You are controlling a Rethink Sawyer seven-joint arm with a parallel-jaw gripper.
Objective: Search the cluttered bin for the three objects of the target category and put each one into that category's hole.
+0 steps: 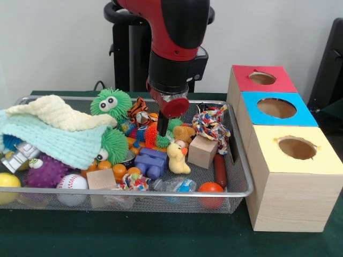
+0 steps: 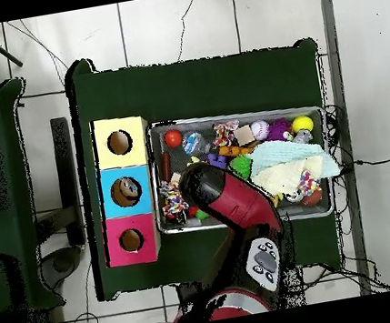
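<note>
- The gripper (image 1: 162,130) is hanging low over the middle of the wire bin (image 1: 238,160), its dark tip reaching down among the toys; whether it is apart or together cannot be told, nor whether it is holding anything.
- The tip is sitting just beside a spiky rainbow ball (image 1: 146,135) and a striped tiger toy (image 1: 139,110), with a small teddy bear (image 1: 185,133) on its other side.
- A yellow duck (image 1: 177,158), a blue block (image 1: 150,163) and a wooden cube (image 1: 202,151) are lying in front of it.
- A knotted rope toy (image 1: 210,123) is resting against the bin's side nearest the boxes, with a red sausage (image 1: 220,169) and an orange ball (image 1: 210,188) below it.
- A green googly-eyed puff (image 1: 110,102) and pale cloths (image 1: 53,131) are crowding the other half, over a purple ball (image 1: 47,171), a baseball (image 1: 72,184) and a yellow ball (image 1: 8,181).
- Beside the bin, on the green table (image 1: 134,235), three boxes are standing in a row: yellow (image 1: 292,176), blue (image 1: 276,108) and red (image 1: 262,78), each with a round hole on top.
- From overhead, the red arm (image 2: 233,204) is covering the bin's middle.
</note>
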